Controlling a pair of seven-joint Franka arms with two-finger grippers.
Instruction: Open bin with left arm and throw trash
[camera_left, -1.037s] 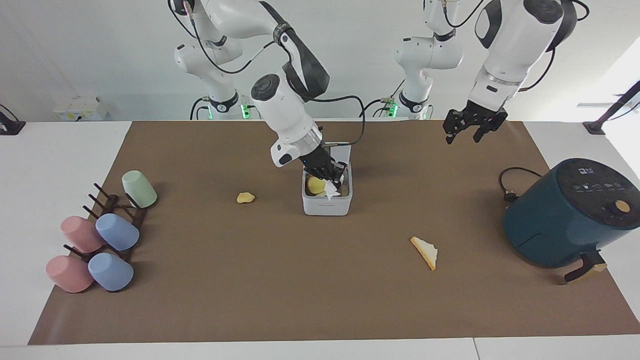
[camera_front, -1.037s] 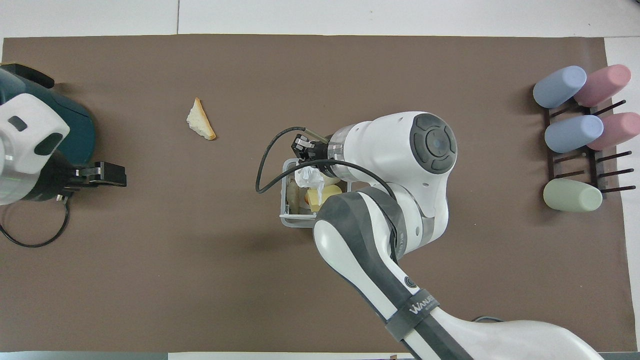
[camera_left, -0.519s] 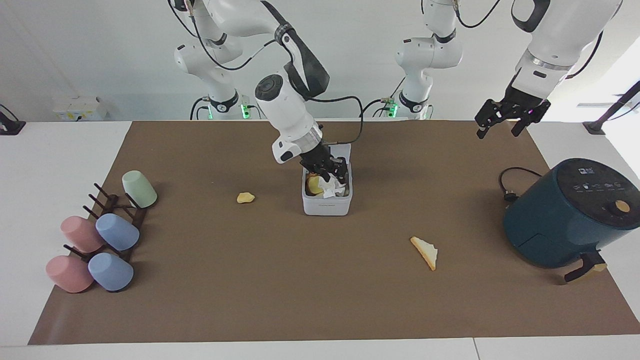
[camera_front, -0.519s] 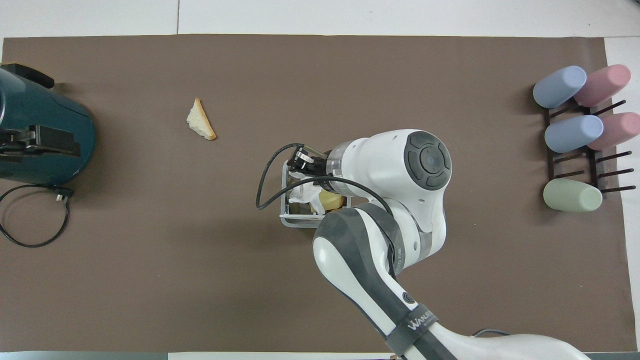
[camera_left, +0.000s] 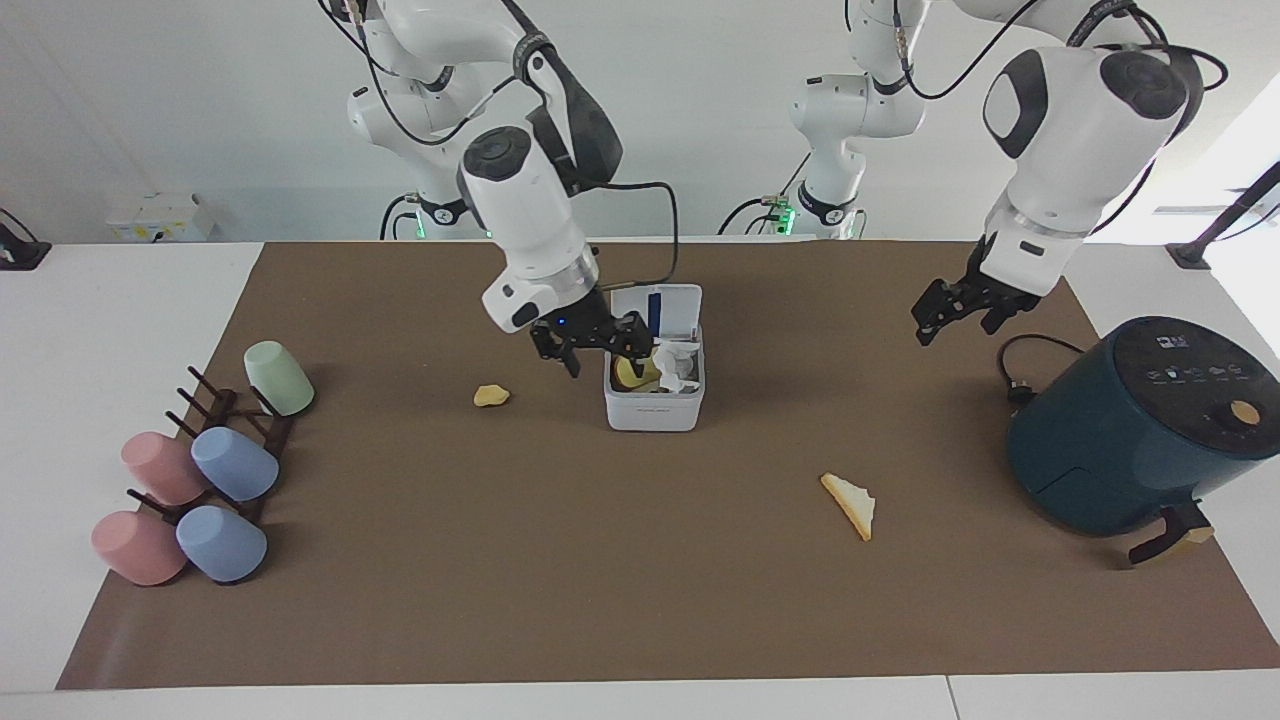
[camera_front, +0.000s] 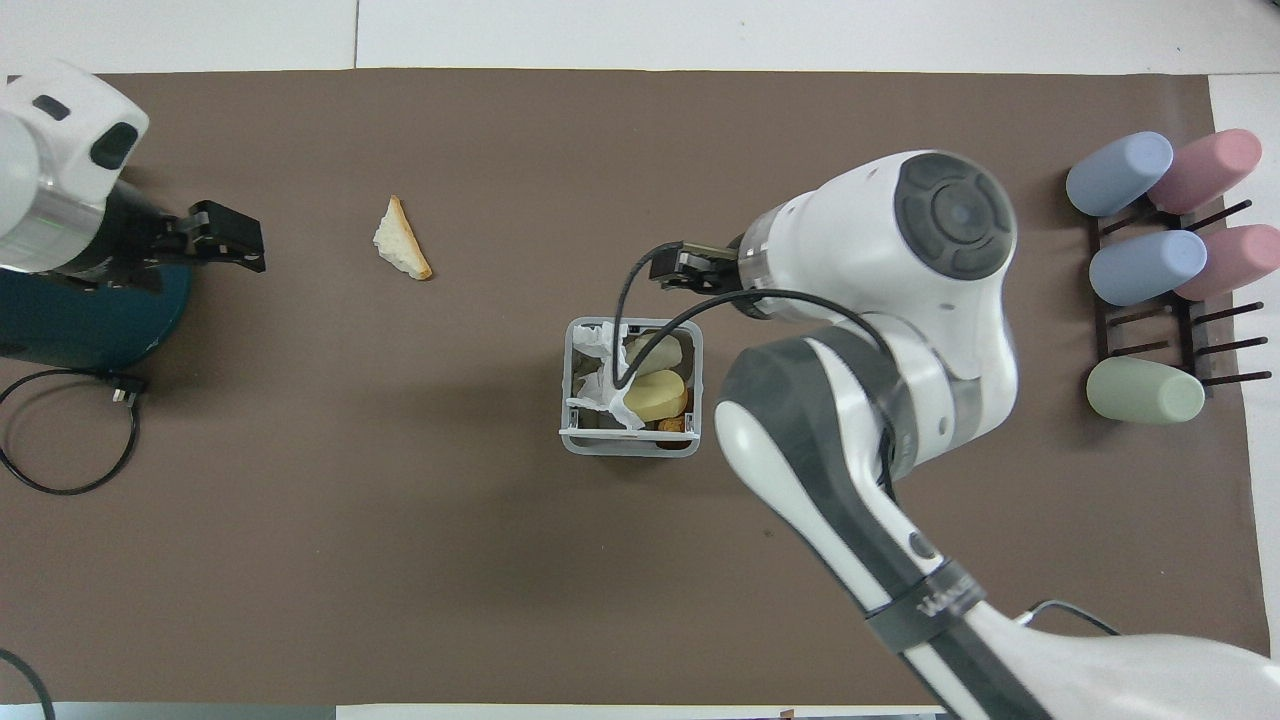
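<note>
In the facing view, the bin is sitting near the middle of the brown mat, a little toward the robots' edge, with its lid standing open. A crumpled tissue and a yellow lump are lying inside it. The right gripper is hanging just beside the bin's rim, on the side toward the right arm's end of the table, its fingers spread and gripping nothing. The left gripper is hovering over the mat near the dark-teal air fryer; its fingers are parted. A small tan food piece is lying on the mat beside the bin, and the toast triangle is lying nearer the edge away from the robots.

In the overhead view, the bin is showing tissue and yellow scraps within. The right gripper is pointing over the mat just above the bin's rim in that view. The left gripper is reaching out beside the air fryer. The toast is lying between them. Pastel cups are resting on a rack at the right arm's end.
</note>
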